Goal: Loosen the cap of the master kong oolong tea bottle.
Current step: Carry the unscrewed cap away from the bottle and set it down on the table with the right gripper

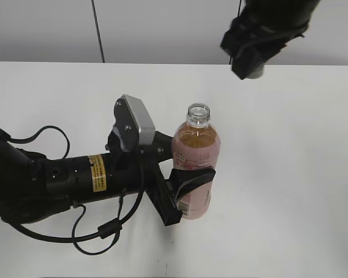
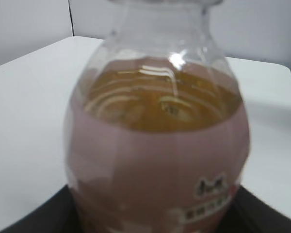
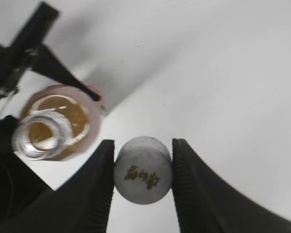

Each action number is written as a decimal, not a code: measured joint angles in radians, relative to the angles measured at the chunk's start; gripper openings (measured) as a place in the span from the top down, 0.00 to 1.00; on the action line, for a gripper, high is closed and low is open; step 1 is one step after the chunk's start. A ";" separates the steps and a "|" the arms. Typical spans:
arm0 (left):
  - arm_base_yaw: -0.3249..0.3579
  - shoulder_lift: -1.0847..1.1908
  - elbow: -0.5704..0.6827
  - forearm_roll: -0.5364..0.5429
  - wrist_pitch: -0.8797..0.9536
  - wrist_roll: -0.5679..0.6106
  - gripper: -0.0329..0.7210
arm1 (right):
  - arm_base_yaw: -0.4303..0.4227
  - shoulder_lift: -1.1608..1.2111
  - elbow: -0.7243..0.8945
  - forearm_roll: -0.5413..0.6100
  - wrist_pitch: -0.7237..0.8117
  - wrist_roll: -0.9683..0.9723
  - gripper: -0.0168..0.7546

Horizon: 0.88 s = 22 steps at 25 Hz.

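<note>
Master kong oolong tea bottle (image 1: 195, 168) stands upright mid-table, neck open and uncapped, left gripper (image 1: 188, 186) closed around its labelled lower body; a slack or skewed hold there could tip it and spill the tea. Far right and well above, right gripper (image 3: 143, 170) pinches the white cap (image 3: 143, 170) between half-closed fingers (image 3: 99, 182); any slip drops the cap onto the table (image 1: 290, 174).

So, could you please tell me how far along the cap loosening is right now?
Done: the cap is fully off; the oolong tea bottle stands open-necked. In hand: the right gripper holds the cap above the table, while the left gripper clamps the bottle. Nothing visibly remains of the loosening.
</note>
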 joint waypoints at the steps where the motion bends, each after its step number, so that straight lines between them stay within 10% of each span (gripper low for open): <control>1: 0.000 0.000 0.000 0.000 0.000 0.000 0.44 | -0.038 -0.007 0.015 -0.009 0.000 0.062 0.63; 9: 0.000 0.000 0.000 0.002 -0.001 0.000 0.44 | -0.286 -0.026 0.323 -0.033 -0.022 0.235 0.63; 22: 0.000 0.000 0.000 0.007 -0.002 0.001 0.44 | -0.299 0.188 0.670 0.041 -0.478 0.328 0.63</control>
